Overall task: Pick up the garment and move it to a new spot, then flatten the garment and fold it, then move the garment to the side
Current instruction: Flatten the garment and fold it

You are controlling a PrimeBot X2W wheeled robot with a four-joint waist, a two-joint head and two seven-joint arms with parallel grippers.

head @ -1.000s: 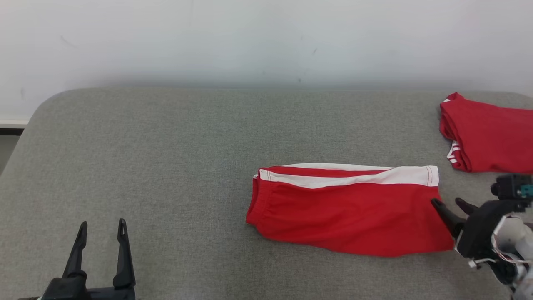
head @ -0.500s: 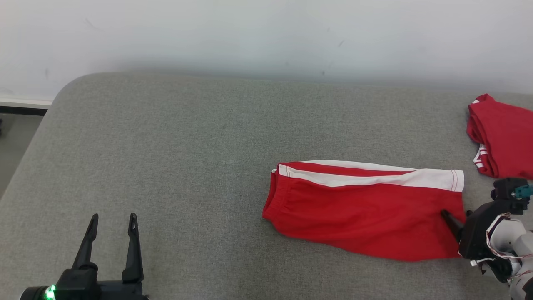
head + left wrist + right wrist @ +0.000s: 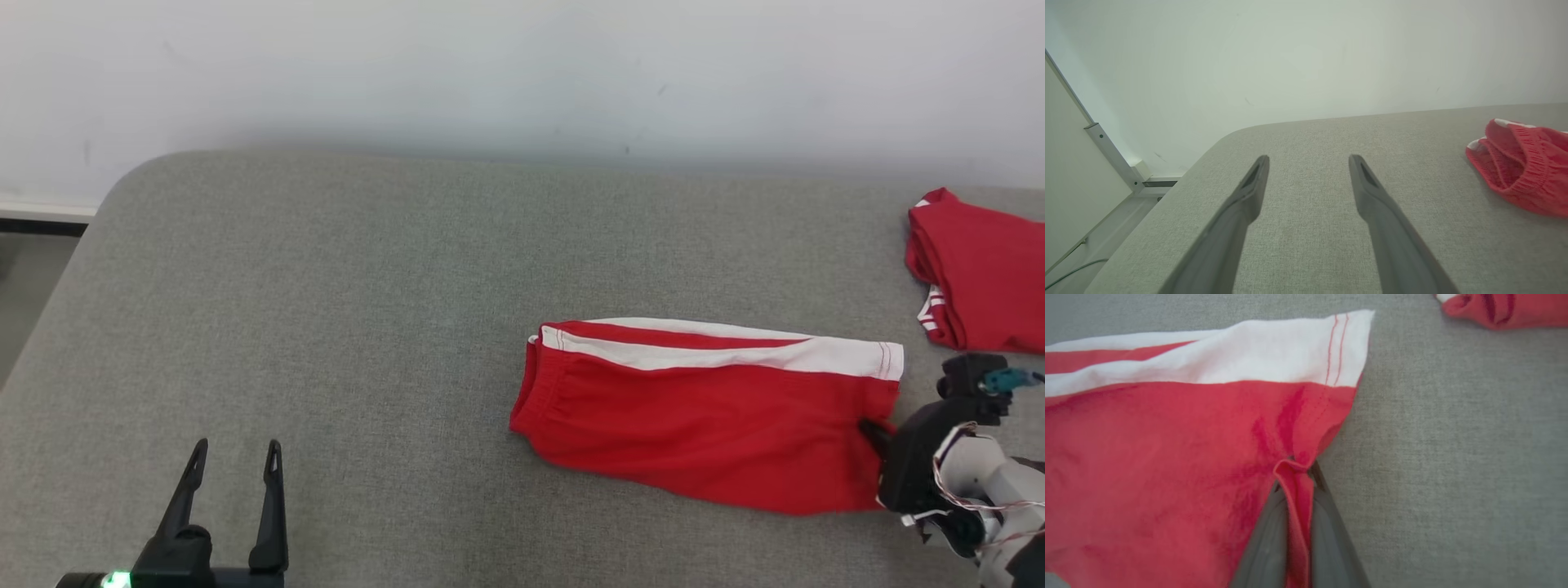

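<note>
Red cloth with a white stripe: that is the garment (image 3: 702,416), a pair of shorts, folded and lying flat on the grey cloth tabletop (image 3: 326,310). In the head view it lies right of the middle, with its long side running left to right. The white stripe (image 3: 735,351) runs along its far edge. The stretchy waistband (image 3: 531,392) is at the left end and the leg hem is at the right end.

The right gripper (image 3: 872,426) is at the hem end of the garment. Its two dark fingers are pressed tight together, with a fold of red cloth pinched between them. The right wrist view shows this well: the cloth is bunched into a small ridge between the fingers, and little creases run away from the pinch. The rest of the garment lies on the tabletop.

The left gripper (image 3: 237,449) is at the lower left, well apart from the garment. Its fingers are spread wide with nothing between them. A small green light (image 3: 114,580) glows on it at the bottom edge.

A second red piece of clothing (image 3: 980,278) lies folded at the far right of the tabletop, apart from the garment. Behind the tabletop is a plain white wall (image 3: 490,73).
</note>
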